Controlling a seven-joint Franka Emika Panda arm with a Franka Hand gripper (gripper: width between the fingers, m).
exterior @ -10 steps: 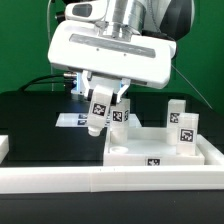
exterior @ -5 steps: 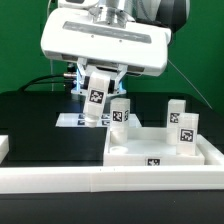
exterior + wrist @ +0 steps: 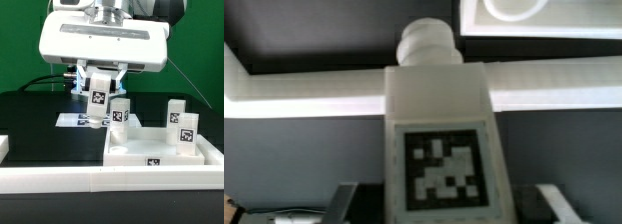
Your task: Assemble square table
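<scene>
Leg number whatever is in the air right now. The gripper [image 3: 97,96] has its jaws clamped on a white table leg [image 3: 97,104], holding it upright above the black table, with the marker board [image 3: 70,120] just below and behind it in the exterior view. In the wrist view you can see the same leg [image 3: 439,140] running down the middle between the two fingers, its narrower peg end pointing away from the camera toward the long white rail [image 3: 295,88].

The square tabletop [image 3: 135,148] sits toward the exterior view's right, set a little back from that rail [image 3: 100,178], and it looks like three legs are already standing on it: one at the back-left corner [image 3: 120,112], two on the right side [image 3: 177,112] [image 3: 185,131]. So my read is this is the last leg, mid carry.

Next move, I'd guess: swing it over to whichever corner socket is free, line the peg up dead vertical, lower it in and twist. Can actually see the open socket from here, at the near-left corner, so that's the spot.

Writing-wise, nothing readable. No brand, no text, just black-and-white square tags on the legs, on the tabletop's front edge [image 3: 153,162] and on the marker board. The tag on the held leg [image 3: 439,168] fills the wrist view but it's only a blocky pattern.
</scene>
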